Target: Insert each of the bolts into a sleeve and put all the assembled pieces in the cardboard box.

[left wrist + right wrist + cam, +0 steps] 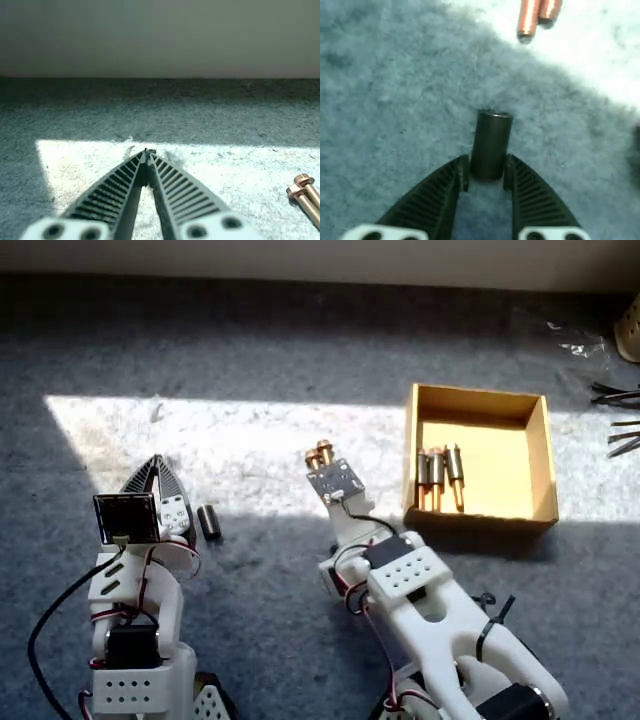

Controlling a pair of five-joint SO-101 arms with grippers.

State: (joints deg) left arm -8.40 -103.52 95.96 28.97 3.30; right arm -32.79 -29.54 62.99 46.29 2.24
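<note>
My right gripper (486, 172) is part open around a dark sleeve (491, 142), its fingertips on either side of the sleeve's near end just over the grey carpet. Two copper bolts (536, 14) lie side by side a short way beyond it, in the sunlit patch (320, 452). My left gripper (146, 154) is shut with nothing in it, and it is raised well above the carpet at the left (155, 475). A second dark sleeve (208, 521) lies just to its right. The cardboard box (540, 465) at the right holds three assembled pieces (438, 475).
The right arm (420, 585) stretches from the bottom edge toward the bolts, left of the box. Black cable ties (615, 395) and clutter lie at the far right edge. A pale wall (160, 35) closes off the far side.
</note>
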